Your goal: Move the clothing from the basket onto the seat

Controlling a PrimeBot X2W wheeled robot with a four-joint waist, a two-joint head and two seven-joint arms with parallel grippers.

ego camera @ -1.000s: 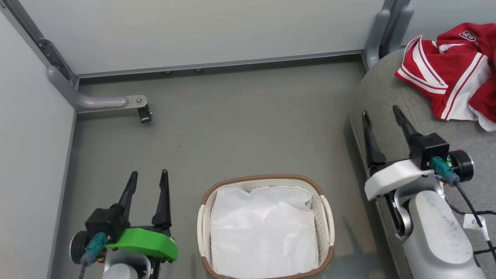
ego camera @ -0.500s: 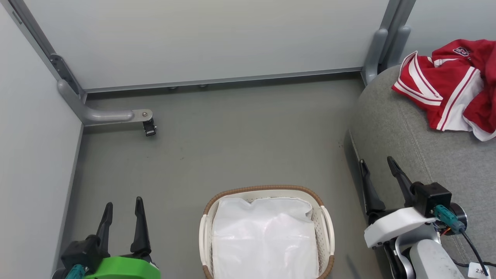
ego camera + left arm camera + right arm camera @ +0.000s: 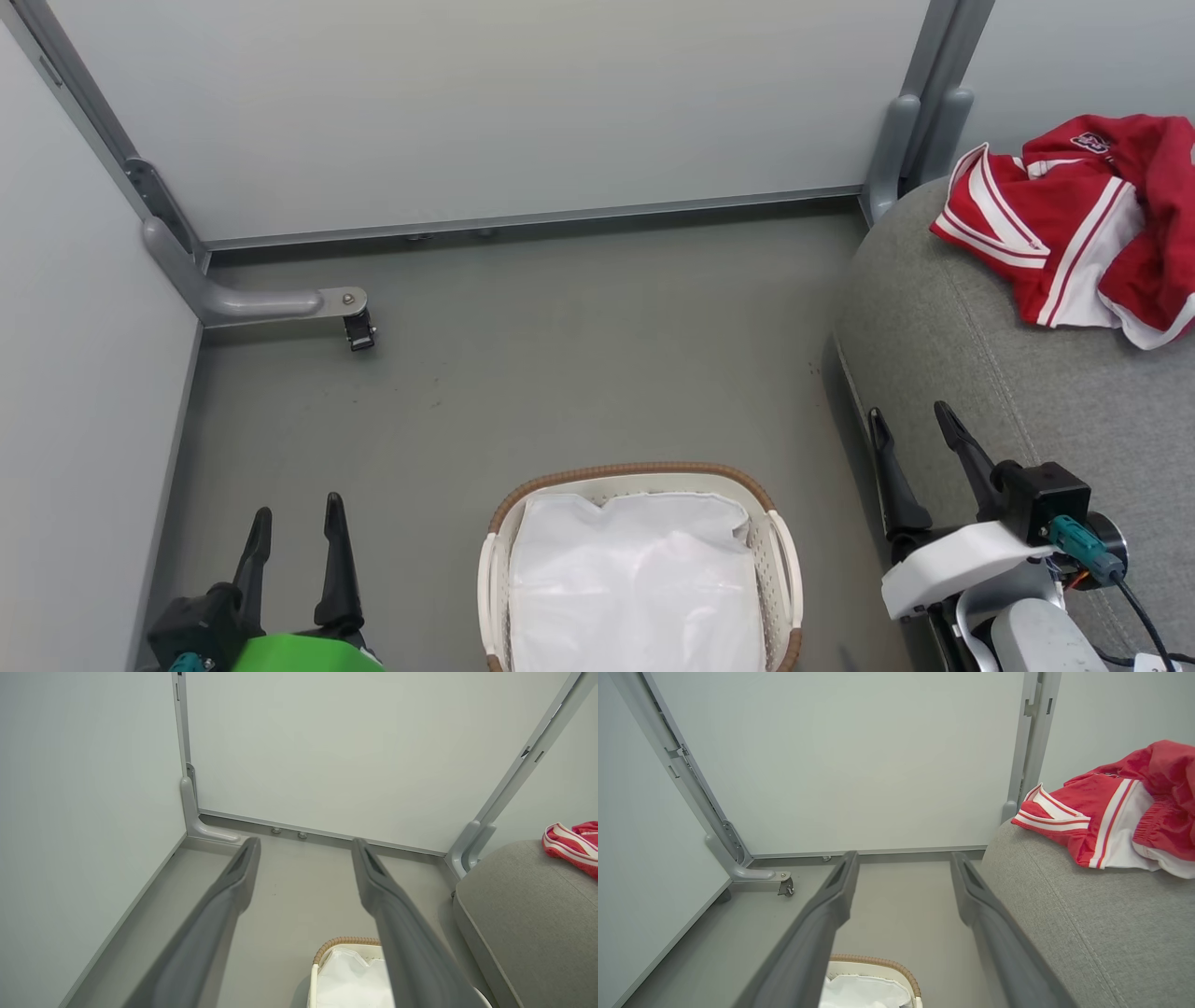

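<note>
Showing red-and-white sports clothing (image 3: 1046, 233) heaped on the sofa (image 3: 980, 392) at upper right, well above the right gripper (image 3: 907, 412); left gripper (image 3: 299, 507) at lower left; both spread wide, holding nothing.

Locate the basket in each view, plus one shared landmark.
Head view: basket at bottom centre, cut by the edge.
Left wrist view: basket at bottom edge, right of centre.
Right wrist view: basket at bottom edge, just left of centre.
Shared landmark: red clothing, at the right in all three.

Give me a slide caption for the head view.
Red clothing on the grey seat; basket holds its white liner; left gripper and right gripper open.
</note>
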